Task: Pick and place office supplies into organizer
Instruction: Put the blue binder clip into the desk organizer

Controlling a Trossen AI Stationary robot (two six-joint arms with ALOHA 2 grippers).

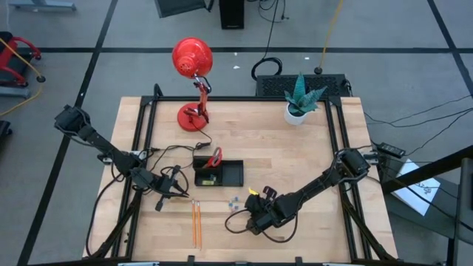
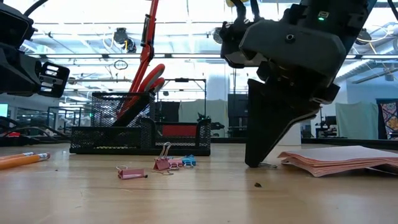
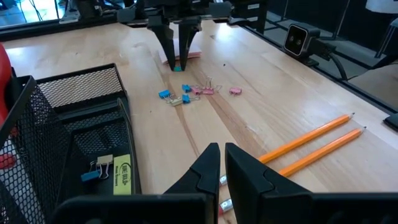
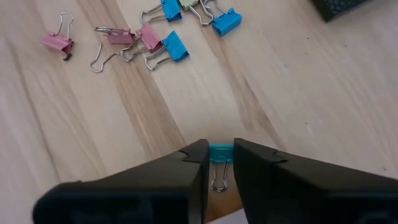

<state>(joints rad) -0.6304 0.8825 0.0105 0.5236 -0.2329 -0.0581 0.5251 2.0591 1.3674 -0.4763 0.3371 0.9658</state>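
Observation:
My right gripper [image 4: 219, 155] stands over the near middle of the table, shut on a small blue clip [image 4: 219, 152] beside the pink sticky-note pad [image 2: 339, 158]. Several more blue and pink clips [image 4: 149, 37] lie loose on the wood between it and the organizer [image 1: 230, 174]. The organizer is a black mesh tray with the red-handled scissors [image 1: 214, 157] standing in it and a yellow piece [image 3: 122, 174] on its floor. Two orange pencils [image 1: 196, 223] lie side by side near the front edge. My left gripper [image 3: 222, 163] hovers shut and empty left of the organizer. My right gripper pinches the blue clip's body [image 4: 219, 151] between its two fingertips [image 4: 198, 155]. The fingers slant steeply down from above. The clip is at table level, and its wire handle [image 4: 219, 182] lies toward the wrist between the fingers.
A red desk lamp [image 1: 194, 81] stands at the far left and a potted plant [image 1: 299, 100] at the far right. Cables [image 1: 174, 181] trail by my left arm. Bare wood lies right of the organizer.

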